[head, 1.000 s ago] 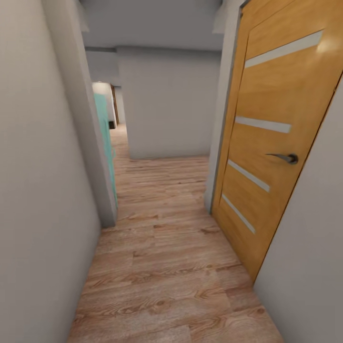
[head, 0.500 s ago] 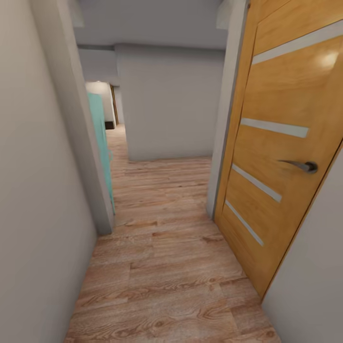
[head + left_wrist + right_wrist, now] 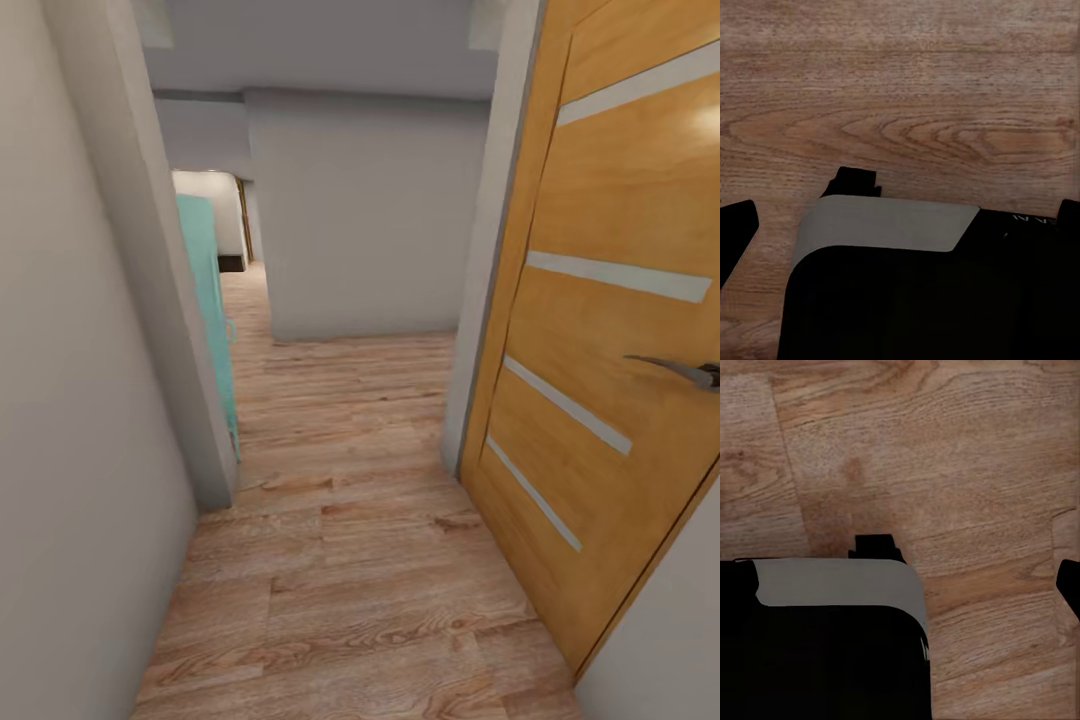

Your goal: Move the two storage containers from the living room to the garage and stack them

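I am in a narrow hallway with a light wood-plank floor (image 3: 350, 560); the two storage containers are out of view. In the left wrist view, my left gripper (image 3: 900, 225) points down at the planks, its dark fingertips (image 3: 735, 232) at the picture's two sides, open with nothing between them. My right gripper (image 3: 900, 585) also points down over the wood floor, one fingertip (image 3: 1069, 585) at the picture's edge, open and empty. My own black and grey base (image 3: 922, 300) lies under both grippers.
A honey-coloured wooden door (image 3: 620, 380) with a metal handle (image 3: 690, 372) stands close on the right. A pale wall (image 3: 80, 400) runs along the left, ending at a teal door (image 3: 208, 290). A grey wall (image 3: 360, 220) blocks straight ahead; the passage continues to its left.
The whole view has advanced down the hallway: the wooden door looms larger and its handle has slid toward the right edge. The left wall corner is nearer.
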Robot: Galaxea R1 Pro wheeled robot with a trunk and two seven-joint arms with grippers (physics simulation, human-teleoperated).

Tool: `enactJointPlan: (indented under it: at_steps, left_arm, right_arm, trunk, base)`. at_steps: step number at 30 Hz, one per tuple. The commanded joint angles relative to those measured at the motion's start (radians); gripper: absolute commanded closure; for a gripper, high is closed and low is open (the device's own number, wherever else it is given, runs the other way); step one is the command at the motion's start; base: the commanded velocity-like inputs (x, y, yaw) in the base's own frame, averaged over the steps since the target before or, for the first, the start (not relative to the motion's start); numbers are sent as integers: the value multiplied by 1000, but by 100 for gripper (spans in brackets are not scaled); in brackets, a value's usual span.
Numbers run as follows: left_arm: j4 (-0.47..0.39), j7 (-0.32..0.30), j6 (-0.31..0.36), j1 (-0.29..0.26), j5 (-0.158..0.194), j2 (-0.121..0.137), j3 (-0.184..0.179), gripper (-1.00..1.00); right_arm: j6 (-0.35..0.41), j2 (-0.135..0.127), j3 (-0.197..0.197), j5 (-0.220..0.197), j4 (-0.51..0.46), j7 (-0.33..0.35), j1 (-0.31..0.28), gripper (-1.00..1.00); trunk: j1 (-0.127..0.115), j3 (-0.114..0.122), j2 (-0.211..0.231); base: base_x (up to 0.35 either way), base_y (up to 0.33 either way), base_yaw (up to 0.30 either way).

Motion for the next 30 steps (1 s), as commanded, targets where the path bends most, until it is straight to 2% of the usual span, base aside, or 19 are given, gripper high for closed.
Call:
enactJointPlan:
  at_steps: [1, 8, 30]
  left_arm:
    - [1, 1, -4, 0, 6, 0, 5, -100]
    - [1, 1, -4, 0, 6, -2, 4, -100]
    - [1, 1, -4, 3, 5, -2, 4, -100]
  right_arm:
    - [-6, 0, 8, -9, 3, -1, -1, -100]
    - [-7, -1, 8, -8, 3, -1, -1, -100]
    - [-8, -6, 8, -8, 2, -1, -1, -100]
  trunk:
    - [1, -1, 0]
    - [1, -1, 0]
    - [1, -1, 0]
  base:
    - [321, 0, 217]
    - [321, 0, 204]
    - [321, 0, 7]
